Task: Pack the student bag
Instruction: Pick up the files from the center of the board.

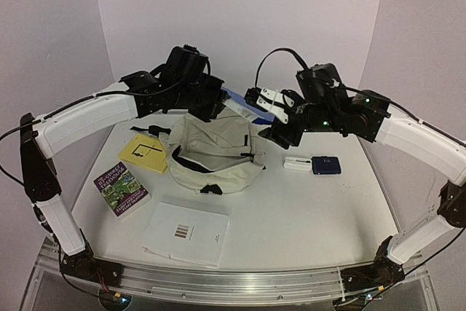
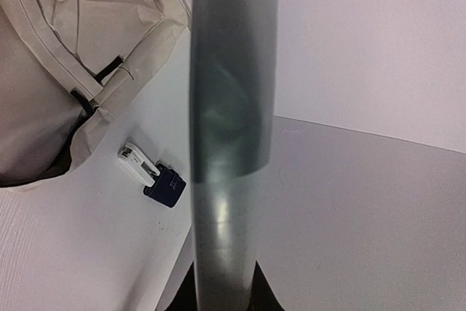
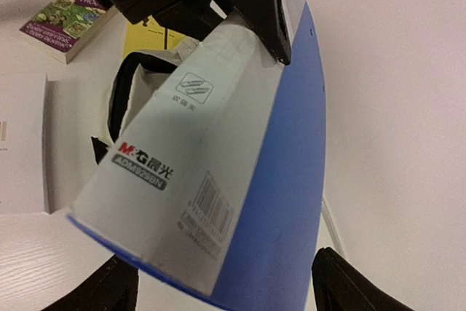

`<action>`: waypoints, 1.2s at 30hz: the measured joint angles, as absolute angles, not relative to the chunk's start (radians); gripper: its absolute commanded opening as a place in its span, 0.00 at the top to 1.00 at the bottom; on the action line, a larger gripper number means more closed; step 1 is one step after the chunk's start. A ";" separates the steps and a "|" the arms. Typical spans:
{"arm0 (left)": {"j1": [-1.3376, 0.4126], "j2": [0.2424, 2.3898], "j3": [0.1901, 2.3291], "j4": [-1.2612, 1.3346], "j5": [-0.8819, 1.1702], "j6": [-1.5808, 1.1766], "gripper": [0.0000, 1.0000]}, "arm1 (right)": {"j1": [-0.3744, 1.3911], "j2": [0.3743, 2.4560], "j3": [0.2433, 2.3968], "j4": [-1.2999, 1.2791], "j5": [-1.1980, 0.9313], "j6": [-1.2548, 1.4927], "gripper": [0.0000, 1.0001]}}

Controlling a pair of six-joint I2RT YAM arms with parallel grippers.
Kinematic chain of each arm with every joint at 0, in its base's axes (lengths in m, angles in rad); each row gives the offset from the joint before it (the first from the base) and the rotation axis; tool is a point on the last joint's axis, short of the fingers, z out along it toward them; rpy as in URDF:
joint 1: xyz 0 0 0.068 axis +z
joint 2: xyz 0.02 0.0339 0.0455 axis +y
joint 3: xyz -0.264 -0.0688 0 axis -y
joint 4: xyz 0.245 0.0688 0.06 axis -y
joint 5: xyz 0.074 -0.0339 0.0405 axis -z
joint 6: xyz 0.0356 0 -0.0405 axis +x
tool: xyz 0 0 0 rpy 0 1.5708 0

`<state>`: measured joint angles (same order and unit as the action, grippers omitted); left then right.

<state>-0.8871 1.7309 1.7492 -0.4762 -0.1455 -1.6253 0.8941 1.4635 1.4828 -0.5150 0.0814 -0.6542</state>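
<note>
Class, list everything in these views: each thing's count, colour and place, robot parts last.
bag: one, cream, black straps, table centre
folder: one, blue, white label, held above bag's far side
yellow booklet: one, yellow, left of bag
book: one, purple-green cover, near left
white booklet: one, white, near centre
white item: one, white, right of bag
navy item: one, navy, beside white item
arms: two, white-black, left and right sides
left hand: one, black, shut on folder
right hand: one, black, open around folder
</note>
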 measured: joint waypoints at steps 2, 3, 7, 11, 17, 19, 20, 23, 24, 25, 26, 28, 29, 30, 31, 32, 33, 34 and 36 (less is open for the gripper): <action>-0.887 1.730 1.728 -0.445 -0.121 -1.613 0.85 | 0.896 1.464 1.466 -0.503 0.112 -0.687 0.74; -0.887 1.729 1.717 -0.431 -0.111 -1.606 0.83 | 0.898 1.463 1.460 -0.494 0.123 -0.703 0.86; -0.883 1.727 1.676 -0.376 -0.082 -1.579 0.54 | 0.905 1.447 1.416 -0.465 0.150 -0.769 1.00; -0.883 1.679 1.573 -0.348 -0.046 -1.506 0.18 | 0.906 1.410 1.369 -0.450 0.175 -0.800 1.00; -0.785 1.473 1.314 -0.338 0.027 -1.361 0.00 | 0.904 1.316 1.291 -0.495 0.196 -0.844 1.00; -0.700 1.382 1.229 -0.334 0.054 -1.303 0.00 | 0.904 1.283 1.280 -0.510 0.193 -0.848 1.00; -0.658 1.343 1.193 -0.325 0.075 -1.273 0.00 | 0.904 1.271 1.280 -0.516 0.189 -0.848 1.00; -0.542 1.248 1.116 -0.302 0.168 -1.187 0.00 | 0.904 1.237 1.284 -0.534 0.162 -0.848 1.00; -0.514 1.234 1.107 -0.301 0.203 -1.165 0.00 | 0.904 1.230 1.289 -0.544 0.149 -0.848 1.00; -0.494 1.229 1.105 -0.304 0.230 -1.148 0.00 | 0.904 1.227 1.297 -0.554 0.136 -0.848 1.00; -0.476 1.229 1.105 -0.306 0.265 -1.135 0.00 | 0.904 1.225 1.312 -0.568 0.120 -0.848 1.00; -0.447 1.238 1.105 -0.307 0.333 -1.122 0.00 | 0.904 1.225 1.343 -0.593 0.087 -0.847 1.00; -0.436 1.247 1.101 -0.298 0.371 -1.123 0.00 | 0.904 1.225 1.360 -0.607 0.068 -0.847 1.00; -0.425 1.257 1.096 -0.285 0.410 -1.125 0.00 | 0.904 1.225 1.376 -0.620 0.049 -0.846 1.00; -0.419 1.271 1.085 -0.262 0.450 -1.135 0.00 | 0.904 1.225 1.390 -0.631 0.028 -0.844 1.00; -0.416 1.284 1.068 -0.224 0.494 -1.150 0.00 | 0.904 1.225 1.407 -0.646 0.005 -0.843 1.00; -0.415 1.303 1.047 -0.183 0.537 -1.164 0.00 | 0.904 1.224 1.420 -0.656 -0.012 -0.841 1.00; -0.415 1.319 1.029 -0.149 0.571 -1.178 0.00 | 0.904 1.224 1.430 -0.665 -0.028 -0.840 1.00; -0.415 1.352 0.996 -0.097 0.635 -1.201 0.00 | 0.904 1.221 1.441 -0.677 -0.057 -0.840 1.00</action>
<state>-0.4151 1.3523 0.9962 -0.0967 0.6354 -1.2013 0.9043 1.2207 1.4410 -0.6768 -0.0566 -0.8399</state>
